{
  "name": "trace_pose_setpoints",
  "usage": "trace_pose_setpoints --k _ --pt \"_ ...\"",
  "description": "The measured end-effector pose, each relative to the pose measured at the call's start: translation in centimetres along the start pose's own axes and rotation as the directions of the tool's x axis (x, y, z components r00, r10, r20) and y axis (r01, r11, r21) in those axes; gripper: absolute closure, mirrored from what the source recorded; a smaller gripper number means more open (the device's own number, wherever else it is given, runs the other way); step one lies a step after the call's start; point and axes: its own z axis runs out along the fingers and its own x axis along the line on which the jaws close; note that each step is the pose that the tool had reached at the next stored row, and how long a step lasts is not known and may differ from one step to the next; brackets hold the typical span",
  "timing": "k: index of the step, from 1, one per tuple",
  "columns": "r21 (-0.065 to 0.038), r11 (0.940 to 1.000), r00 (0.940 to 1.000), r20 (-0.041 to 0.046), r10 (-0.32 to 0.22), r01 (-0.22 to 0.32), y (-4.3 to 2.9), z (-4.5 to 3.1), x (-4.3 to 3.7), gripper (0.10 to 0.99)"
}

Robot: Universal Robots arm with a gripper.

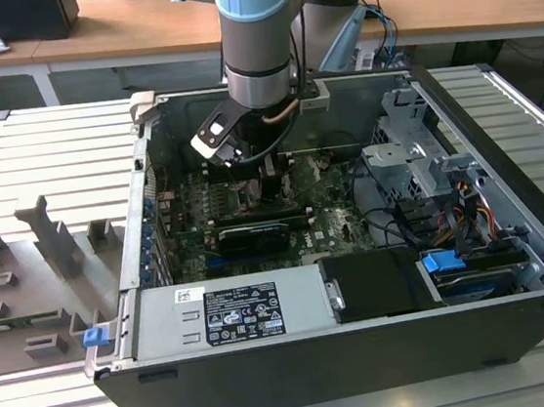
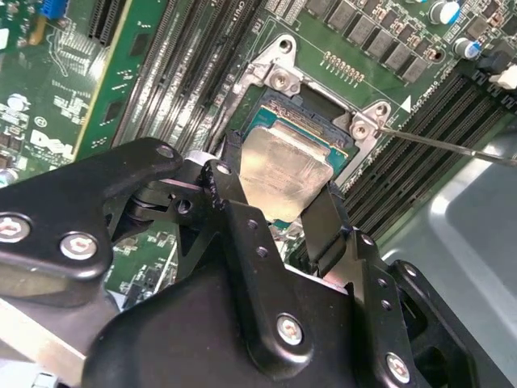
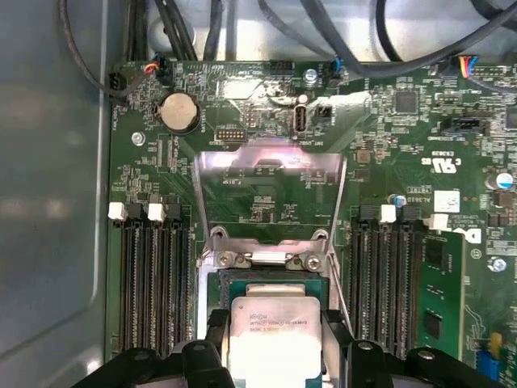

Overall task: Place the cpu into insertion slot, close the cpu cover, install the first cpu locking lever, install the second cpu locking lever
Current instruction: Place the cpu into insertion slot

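Note:
My gripper (image 2: 279, 202) is shut on the cpu (image 2: 283, 166), a thin square chip with a dull grey metal top. I hold it by two opposite edges, tilted just above the insertion slot (image 2: 311, 121); whether it touches the slot I cannot tell. In the first wrist view the cpu (image 3: 271, 335) sits between the black fingers (image 3: 216, 343), over the slot (image 3: 275, 279). The cpu cover (image 3: 271, 155), a silvery frame with a big window, stands swung open beyond the slot. A thin locking lever (image 2: 444, 144) sticks out sideways. In the exterior view the gripper (image 1: 269, 179) reaches down into the computer case (image 1: 367, 350).
Rows of black memory slots (image 3: 153, 283) flank the socket on both sides, and one holds a green module (image 3: 440, 291). A power supply (image 1: 230, 311) and a drive cage (image 1: 425, 162) fill the case's near and right parts. A grey fixture tray (image 1: 45, 278) lies at the exterior view's left.

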Motion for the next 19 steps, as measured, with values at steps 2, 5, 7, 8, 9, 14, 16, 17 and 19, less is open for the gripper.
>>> trace_pose_setpoints --k 2,5,7,8,9,14,16,17,19 --pt "0.0 1.0 1.0 0.0001 0.0 0.0 -0.03 0.23 0.23 0.545" --pt "-0.001 0.9998 0.9998 0.0005 0.021 -0.021 -0.26 0.55 0.4 0.545" --pt "-0.001 0.9997 0.9997 0.0006 0.024 -0.024 -0.25 0.7 0.44 0.545" --pt "-0.001 0.9997 0.9997 0.0008 0.024 -0.024 -0.22 0.73 0.46 0.545" --pt "-0.001 0.9997 0.9997 0.0009 0.024 -0.024 -0.21 0.77 0.49 0.545" --pt "-0.001 0.9997 0.9997 0.01 0.024 -0.024 -0.15 1.0 0.55 0.545" --pt "-0.001 0.9997 0.9997 0.0103 0.024 -0.024 -0.15 1.03 0.55 0.545" --pt "-0.001 0.9997 0.9997 0.0101 0.024 -0.024 -0.15 1.04 0.55 0.545" --pt "-0.001 0.9997 0.9997 0.0102 0.024 -0.024 -0.15 1.04 0.55 0.545"
